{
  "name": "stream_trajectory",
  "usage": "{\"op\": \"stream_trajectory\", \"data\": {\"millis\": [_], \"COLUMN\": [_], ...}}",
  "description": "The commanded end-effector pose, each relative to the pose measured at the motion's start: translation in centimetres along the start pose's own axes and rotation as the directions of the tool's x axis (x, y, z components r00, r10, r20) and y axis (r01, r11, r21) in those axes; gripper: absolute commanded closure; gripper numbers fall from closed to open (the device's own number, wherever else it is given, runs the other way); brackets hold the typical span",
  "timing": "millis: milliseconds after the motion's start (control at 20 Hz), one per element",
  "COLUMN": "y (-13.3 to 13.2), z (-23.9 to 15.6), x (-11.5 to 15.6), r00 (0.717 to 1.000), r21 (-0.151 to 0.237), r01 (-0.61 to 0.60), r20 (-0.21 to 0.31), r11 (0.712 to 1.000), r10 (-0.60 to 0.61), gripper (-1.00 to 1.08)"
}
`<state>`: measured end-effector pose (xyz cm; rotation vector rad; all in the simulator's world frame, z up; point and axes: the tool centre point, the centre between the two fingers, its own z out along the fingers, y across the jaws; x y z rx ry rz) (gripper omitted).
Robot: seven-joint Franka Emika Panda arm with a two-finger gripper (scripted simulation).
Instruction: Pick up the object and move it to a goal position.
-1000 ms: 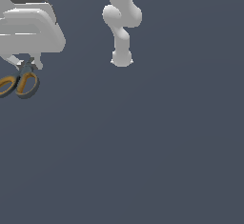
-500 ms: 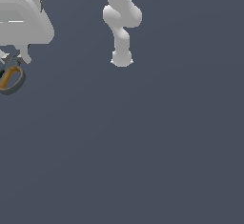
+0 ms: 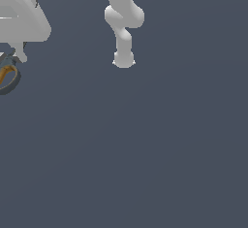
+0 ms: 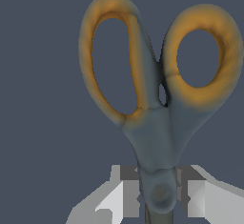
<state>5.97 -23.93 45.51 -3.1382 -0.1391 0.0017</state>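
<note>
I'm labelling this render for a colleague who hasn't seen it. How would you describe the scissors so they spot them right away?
Start at the large white arm housing at the exterior view's upper left edge; just below it hangs the end effector. The scissors sit pinched between its fingers near the pivot. They are the only coloured thing against the grey floor: two orange-brown oval loops on a dark grey body.

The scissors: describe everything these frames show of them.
The scissors have two orange-brown oval loop handles joined by a dull grey-blue body that narrows to the pivot. The loops look matte, like plastic. The end effector holds them at the pivot, a finger pressed against each side, and the blades run out of frame there. In the exterior view only one loop shows at the left edge, beneath the white end effector.
</note>
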Motion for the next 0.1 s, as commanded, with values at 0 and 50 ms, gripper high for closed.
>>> {"op": "stream_trajectory", "data": {"millis": [0,50], "y": [0.03,0.03], "z": [-0.13,-0.13], "x": [0.02,0.02], "r00": [1.000,1.000], "r21": [0.000,0.000], "r01": [0.000,0.000], "r20": [-0.001,-0.001], "r11": [1.000,1.000], "r10": [0.000,0.000], "gripper": [1.08,1.08]}}
